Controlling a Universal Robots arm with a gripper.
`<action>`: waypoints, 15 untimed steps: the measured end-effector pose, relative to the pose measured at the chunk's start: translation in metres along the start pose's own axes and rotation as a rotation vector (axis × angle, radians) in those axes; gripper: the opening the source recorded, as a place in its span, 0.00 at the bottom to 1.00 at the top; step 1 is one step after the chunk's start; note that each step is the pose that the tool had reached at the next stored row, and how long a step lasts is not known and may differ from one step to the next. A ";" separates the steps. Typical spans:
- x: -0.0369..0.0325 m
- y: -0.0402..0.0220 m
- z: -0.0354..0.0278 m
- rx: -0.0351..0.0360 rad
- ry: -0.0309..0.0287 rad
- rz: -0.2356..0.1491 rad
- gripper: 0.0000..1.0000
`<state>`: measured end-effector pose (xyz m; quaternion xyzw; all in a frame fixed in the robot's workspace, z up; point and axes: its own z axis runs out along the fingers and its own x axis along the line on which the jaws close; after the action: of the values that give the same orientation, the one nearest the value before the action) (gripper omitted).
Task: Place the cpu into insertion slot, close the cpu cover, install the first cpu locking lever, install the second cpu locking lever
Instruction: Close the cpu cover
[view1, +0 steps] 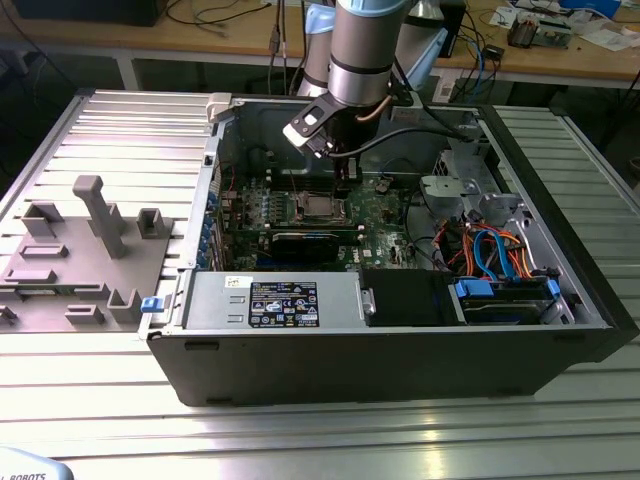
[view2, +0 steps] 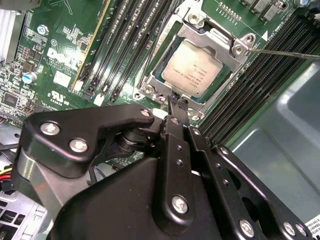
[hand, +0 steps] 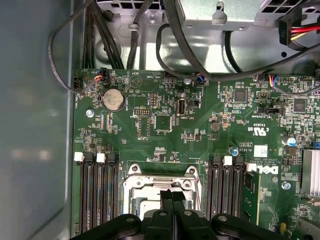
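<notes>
Silver-topped, the cpu (view2: 192, 70) lies flat in the insertion slot (view2: 151, 84), framed by the lowered cpu cover (view2: 215, 37), between two banks of memory slots (view2: 125, 45) on the green circuit board (view2: 75, 30). The gripper (view2: 175, 102) has its fingers pressed together, tips at the cover's edge. A thin lever rod (view2: 285, 53) juts beside the cover's corner.

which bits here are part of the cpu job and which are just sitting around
Job: cpu, cpu cover down over it, locking lever, gripper at the cover's edge.
Lying about: memory slots, coin battery, power supply, blue cables.
</notes>
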<state>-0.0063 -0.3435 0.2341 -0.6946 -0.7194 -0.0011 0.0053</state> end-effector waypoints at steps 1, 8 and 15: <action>0.0000 -0.0004 0.0000 0.0000 0.0000 0.000 0.11; 0.0001 -0.0034 0.0003 0.0000 0.0000 0.000 0.11; 0.0002 -0.0061 0.0006 -0.0001 0.0000 0.000 0.11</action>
<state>-0.0124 -0.3435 0.2336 -0.6946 -0.7194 -0.0011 0.0053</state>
